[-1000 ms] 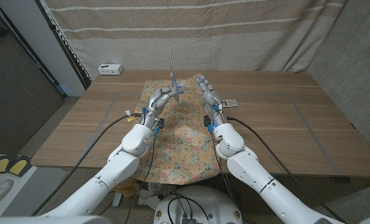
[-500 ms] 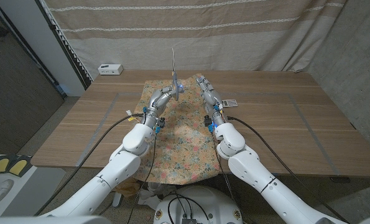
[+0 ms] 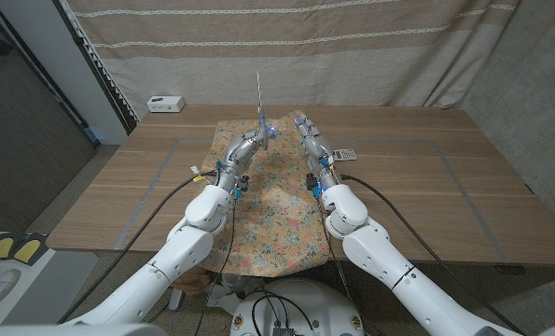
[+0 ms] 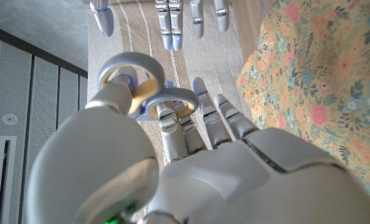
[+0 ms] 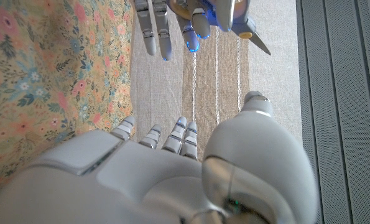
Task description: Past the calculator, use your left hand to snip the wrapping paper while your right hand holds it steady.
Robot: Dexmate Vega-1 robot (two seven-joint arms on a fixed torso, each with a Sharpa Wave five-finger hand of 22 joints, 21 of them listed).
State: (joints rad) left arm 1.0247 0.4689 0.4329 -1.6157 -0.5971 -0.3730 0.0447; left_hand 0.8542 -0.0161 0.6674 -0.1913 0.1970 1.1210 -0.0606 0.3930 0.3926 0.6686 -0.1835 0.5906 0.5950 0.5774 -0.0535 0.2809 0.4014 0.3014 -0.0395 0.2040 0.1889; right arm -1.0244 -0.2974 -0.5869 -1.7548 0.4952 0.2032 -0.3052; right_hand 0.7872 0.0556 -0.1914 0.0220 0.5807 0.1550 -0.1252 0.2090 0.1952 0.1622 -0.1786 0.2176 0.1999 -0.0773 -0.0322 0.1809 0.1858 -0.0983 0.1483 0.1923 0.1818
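Note:
The floral wrapping paper (image 3: 268, 201) lies down the middle of the table and hangs over its near edge. My left hand (image 3: 247, 143) is raised over the paper's far part and holds the scissors (image 3: 260, 107), whose closed blades point straight up. In the left wrist view my thumb and a finger sit in the scissors' grey loops (image 4: 148, 93), with the paper (image 4: 315, 87) beside them. My right hand (image 3: 311, 135) reaches out with straight fingers along the paper's right edge and holds nothing. Just right of it lies the calculator (image 3: 346, 154). The right wrist view shows my right hand (image 5: 172, 168), the paper (image 5: 41, 74) and the scissors (image 5: 250, 28).
A small white box (image 3: 165, 104) sits at the table's back left corner. A striped curtain (image 3: 352, 47) hangs behind the table. Bare wood with faint tape lines (image 3: 464, 187) stretches out on both sides of the paper.
The scissors' tip has swung slightly to the right in my left hand. My right hand has hardly moved.

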